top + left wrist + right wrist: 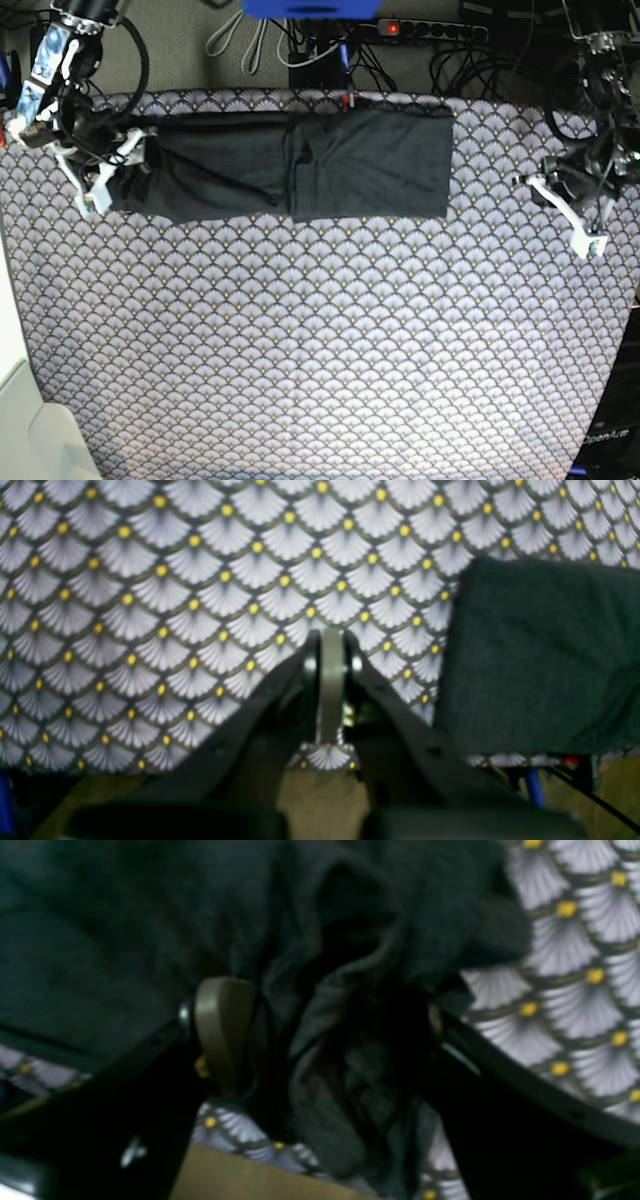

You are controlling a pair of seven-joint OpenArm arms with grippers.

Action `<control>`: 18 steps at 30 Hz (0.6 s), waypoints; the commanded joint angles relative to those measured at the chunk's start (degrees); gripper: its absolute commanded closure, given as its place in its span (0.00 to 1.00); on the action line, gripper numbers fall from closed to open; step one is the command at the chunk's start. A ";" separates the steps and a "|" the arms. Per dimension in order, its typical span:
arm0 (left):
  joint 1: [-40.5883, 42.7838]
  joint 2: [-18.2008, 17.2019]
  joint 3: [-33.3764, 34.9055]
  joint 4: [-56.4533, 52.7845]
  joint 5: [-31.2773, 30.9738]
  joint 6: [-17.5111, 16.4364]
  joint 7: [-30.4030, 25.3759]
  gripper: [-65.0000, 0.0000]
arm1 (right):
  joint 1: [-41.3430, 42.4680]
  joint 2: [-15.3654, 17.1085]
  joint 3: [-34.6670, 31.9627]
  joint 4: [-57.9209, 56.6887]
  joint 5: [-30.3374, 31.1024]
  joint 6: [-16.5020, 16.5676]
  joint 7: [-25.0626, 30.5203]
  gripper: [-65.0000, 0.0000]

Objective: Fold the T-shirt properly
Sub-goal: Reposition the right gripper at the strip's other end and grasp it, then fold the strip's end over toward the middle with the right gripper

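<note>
The dark charcoal T-shirt [300,165] lies folded into a long band across the far part of the scallop-patterned tablecloth [320,340]. My right gripper [105,180] is at the band's left end, closing on a bunched piece of the T-shirt [350,1065], which fills the space between its fingers [222,1030]. My left gripper [572,208] hovers over bare cloth to the right of the shirt, apart from it. In the left wrist view it [330,680] is shut and empty, with the shirt's edge [540,655] beside it.
Cables and a power strip [430,30] run behind the table's far edge, with a blue object [310,8] above them. A white surface [20,400] borders the table at lower left. The table's right edge [625,330] is close to my left arm.
</note>
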 commanded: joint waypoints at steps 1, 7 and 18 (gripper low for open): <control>-0.44 -0.87 -0.58 1.04 -0.42 -0.05 -0.42 0.99 | 0.29 0.43 -0.17 0.66 1.44 -0.05 -0.29 0.46; 0.53 -0.96 -0.67 1.13 -0.42 -0.05 -0.68 0.99 | 0.47 0.43 -0.17 0.66 1.52 -0.05 -0.38 0.86; 2.02 -2.02 -0.67 1.13 -0.42 -0.05 -0.77 0.99 | 0.29 2.71 -0.25 5.14 1.52 -0.05 -0.38 1.00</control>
